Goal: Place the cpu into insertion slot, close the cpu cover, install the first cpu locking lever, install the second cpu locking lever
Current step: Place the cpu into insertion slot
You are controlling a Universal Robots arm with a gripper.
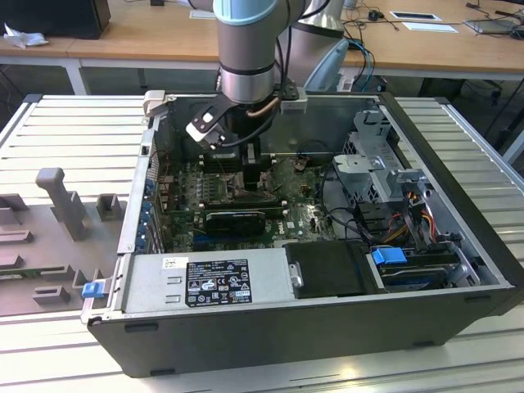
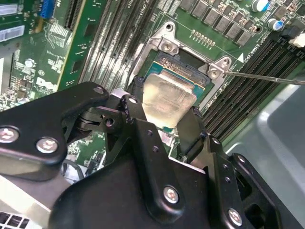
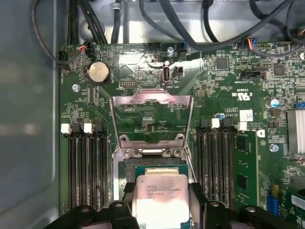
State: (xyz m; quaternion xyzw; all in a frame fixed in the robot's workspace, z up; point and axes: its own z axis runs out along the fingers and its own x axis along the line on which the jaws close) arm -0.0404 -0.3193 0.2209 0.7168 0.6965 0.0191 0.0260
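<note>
The first step is in hand, as I judge it: the cpu (image 2: 169,98) is being brought to the insertion slot (image 2: 185,64) and none of the closing steps has begun. In both wrist views the gripper (image 2: 164,110) has its black fingers (image 2: 191,128) closed on two opposite edges of the chip, which they hold flat with its silver top upward. The chip hangs over the near part of the socket; whether it already touches the contact field I cannot tell. In the first wrist view the cpu cover (image 3: 151,98) stands swung up on its hinge just beyond the socket, the green circuit board (image 3: 224,81) showing through its window. In the second wrist view a thin locking lever (image 2: 267,78) juts out freely beside the socket frame. Seating the chip would seem to call for its edges lying square to the socket frame and a level, gentle descent, since a tilt could harm the contacts. In the exterior view the arm (image 1: 246,49) reaches straight down into the open computer case (image 1: 327,327) lying on the ribbed tabletop (image 1: 74,131), its wrist vertical over the board.
</note>
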